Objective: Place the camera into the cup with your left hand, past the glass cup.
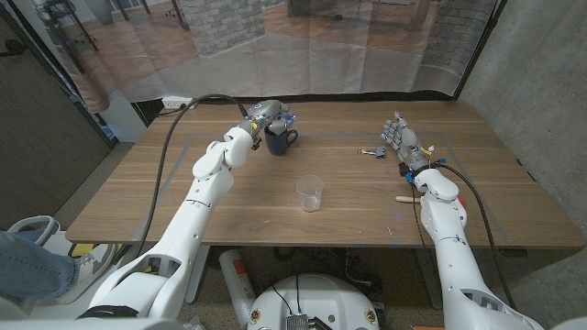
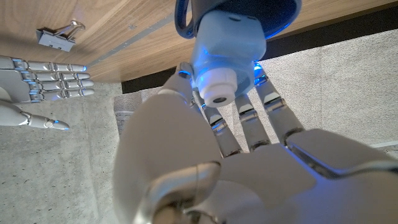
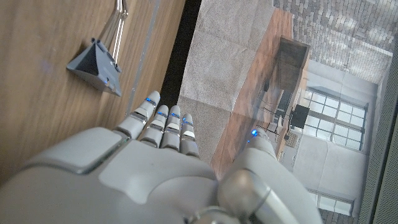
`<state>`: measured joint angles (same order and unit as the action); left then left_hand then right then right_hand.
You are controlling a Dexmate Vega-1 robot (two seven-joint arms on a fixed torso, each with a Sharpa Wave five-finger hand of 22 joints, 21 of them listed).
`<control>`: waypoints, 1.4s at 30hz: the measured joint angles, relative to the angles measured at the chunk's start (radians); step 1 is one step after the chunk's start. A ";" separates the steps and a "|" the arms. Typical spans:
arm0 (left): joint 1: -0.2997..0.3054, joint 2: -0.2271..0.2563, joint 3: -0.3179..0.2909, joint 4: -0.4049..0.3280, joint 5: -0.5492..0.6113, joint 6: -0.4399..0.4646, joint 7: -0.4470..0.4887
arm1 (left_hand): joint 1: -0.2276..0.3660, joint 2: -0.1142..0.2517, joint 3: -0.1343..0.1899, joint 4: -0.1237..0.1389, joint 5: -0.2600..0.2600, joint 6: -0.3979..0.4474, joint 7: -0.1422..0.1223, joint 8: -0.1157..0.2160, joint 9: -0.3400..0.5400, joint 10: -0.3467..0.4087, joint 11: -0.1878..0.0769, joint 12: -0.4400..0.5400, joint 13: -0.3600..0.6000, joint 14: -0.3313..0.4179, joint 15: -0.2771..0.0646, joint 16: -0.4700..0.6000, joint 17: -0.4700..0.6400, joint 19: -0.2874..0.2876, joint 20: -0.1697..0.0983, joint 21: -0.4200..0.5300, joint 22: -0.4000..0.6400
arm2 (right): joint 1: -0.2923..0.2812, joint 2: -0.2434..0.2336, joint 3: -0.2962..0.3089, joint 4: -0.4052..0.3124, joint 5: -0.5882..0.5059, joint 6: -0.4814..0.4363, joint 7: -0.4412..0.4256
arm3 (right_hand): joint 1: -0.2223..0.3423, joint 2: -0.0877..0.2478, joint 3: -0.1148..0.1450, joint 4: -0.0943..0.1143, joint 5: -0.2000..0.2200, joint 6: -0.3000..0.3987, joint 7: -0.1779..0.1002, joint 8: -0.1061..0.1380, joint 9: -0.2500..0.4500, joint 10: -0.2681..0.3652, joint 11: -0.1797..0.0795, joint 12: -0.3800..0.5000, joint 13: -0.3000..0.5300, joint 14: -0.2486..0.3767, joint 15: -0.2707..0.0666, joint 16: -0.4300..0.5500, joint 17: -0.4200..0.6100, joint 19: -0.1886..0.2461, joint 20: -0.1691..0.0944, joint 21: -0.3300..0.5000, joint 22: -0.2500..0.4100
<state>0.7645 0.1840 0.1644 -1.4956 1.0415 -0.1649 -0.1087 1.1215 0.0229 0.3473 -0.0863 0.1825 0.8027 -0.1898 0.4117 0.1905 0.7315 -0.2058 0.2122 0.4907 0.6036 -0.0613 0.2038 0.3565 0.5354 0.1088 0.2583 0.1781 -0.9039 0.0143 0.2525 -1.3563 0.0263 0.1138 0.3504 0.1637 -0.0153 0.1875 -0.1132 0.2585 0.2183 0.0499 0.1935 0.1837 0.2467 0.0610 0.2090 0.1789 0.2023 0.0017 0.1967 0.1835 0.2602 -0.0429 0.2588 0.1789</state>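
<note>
A small white camera [image 2: 227, 56] with a round lens is over the mouth of the dark blue cup [image 1: 280, 140] at the table's far middle. My left hand [image 1: 269, 115] holds the camera between thumb and fingers [image 2: 249, 112], right above the cup's rim [image 2: 186, 25]. The clear glass cup [image 1: 310, 192] stands alone nearer the front, apart from the left arm. My right hand [image 1: 401, 137] stands on the right side of the table with straight, spread fingers [image 3: 165, 124] and nothing in it.
A grey binder clip [image 1: 371, 151] lies just left of the right hand, seen also as binder clip [image 3: 96, 59]. A small wooden stick [image 1: 404, 197] lies by the right forearm. A dark cable runs along the left arm.
</note>
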 measured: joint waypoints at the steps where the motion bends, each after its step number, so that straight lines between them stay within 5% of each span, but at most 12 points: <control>1: 0.003 0.000 0.000 -0.004 0.003 0.005 -0.002 | -0.013 0.000 0.000 0.003 -0.002 -0.009 -0.002 -0.007 0.000 -0.012 -0.001 -0.007 -0.005 -0.016 -0.001 -0.005 -0.005 -0.008 0.008 -0.007 0.001 | 0.000 0.000 0.000 0.000 0.000 0.000 0.001 | 0.000 0.000 0.000 0.000 0.000 0.000 0.000 0.000 0.000 0.000 0.000 0.000 0.000 0.000 0.000 0.000 0.000 0.002 0.002 0.000 0.000; 14: 0.025 -0.004 0.005 -0.036 0.029 0.032 0.003 | -0.042 -0.023 -0.007 0.011 -0.003 -0.060 -0.024 -0.041 0.000 -0.078 -0.003 -0.024 -0.026 -0.077 0.013 -0.013 -0.027 -0.057 0.032 -0.037 0.001 | 0.000 -0.001 0.000 -0.001 0.001 -0.004 0.004 | 0.000 0.000 -0.004 0.004 0.000 0.000 0.000 0.000 0.000 0.005 0.005 0.000 0.000 0.000 0.000 0.000 0.000 0.003 0.004 -0.004 0.000; 25: 0.045 -0.008 0.005 -0.069 0.052 0.064 0.030 | -0.065 -0.010 -0.004 0.023 0.003 -0.068 -0.022 -0.050 0.003 -0.089 -0.001 -0.018 -0.034 -0.053 0.010 0.003 -0.041 -0.031 0.017 -0.029 0.006 | 0.000 -0.002 0.000 -0.003 0.001 -0.007 0.007 | 0.000 0.000 -0.004 0.004 0.000 0.000 0.000 0.000 0.000 0.005 0.005 0.000 0.000 0.000 0.000 0.000 0.000 0.003 0.004 -0.006 0.000; 30: 0.056 -0.018 -0.002 -0.100 0.057 0.077 0.031 | -0.174 0.046 -0.014 0.105 0.003 -0.123 -0.013 -0.091 0.003 -0.124 0.007 -0.022 -0.058 -0.075 0.010 -0.002 -0.056 -0.031 0.017 -0.025 0.012 | 0.000 -0.002 0.000 -0.004 0.001 -0.007 0.009 | 0.000 0.000 -0.004 0.004 0.000 0.003 -0.004 0.000 0.000 0.005 0.005 0.000 0.000 0.000 0.000 0.000 0.000 0.003 0.004 -0.011 0.000; 35: 0.062 -0.037 -0.019 -0.133 0.040 0.122 -0.020 | -0.309 0.054 -0.049 0.189 0.005 -0.257 0.011 -0.166 0.008 -0.249 0.035 -0.032 -0.095 -0.203 0.016 -0.017 -0.080 -0.126 0.042 -0.056 0.015 | 0.000 -0.002 0.000 -0.007 0.003 -0.007 0.009 | 0.000 0.000 -0.004 0.004 0.000 0.003 -0.003 0.000 0.000 0.005 0.005 0.000 0.000 0.000 0.000 -0.005 0.000 0.003 0.004 -0.015 0.000; 42: 0.069 -0.071 -0.060 -0.174 -0.015 0.184 -0.112 | -0.409 0.045 -0.086 0.232 0.021 -0.405 0.039 -0.223 0.008 -0.381 0.077 -0.032 -0.140 -0.336 0.021 -0.023 -0.107 -0.248 0.067 -0.066 0.015 | 0.000 -0.002 -0.001 -0.008 0.004 -0.006 0.012 | 0.000 0.000 -0.004 0.004 0.000 0.003 -0.004 0.000 0.000 0.005 0.005 0.000 0.000 -0.004 0.004 -0.005 0.000 -0.004 0.003 -0.015 0.000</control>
<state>0.8330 0.1130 0.1047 -1.6692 1.0260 0.0186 -0.2203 0.7127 0.0679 0.2615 0.1455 0.2038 0.3976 -0.1509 0.1887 0.1980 0.3503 -0.1284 0.1800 0.3512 0.2671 -0.0403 0.1808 0.2492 0.2879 0.1761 0.1921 0.1933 -0.9037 0.0121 0.2519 -1.3646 0.0307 0.1075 0.3619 0.1637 -0.0153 0.1832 -0.1088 0.2585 0.2217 0.0463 0.1935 0.1837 0.2519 0.0664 0.2090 0.1789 0.1983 0.0054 0.1920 0.1835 0.2557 -0.0396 0.2435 0.1789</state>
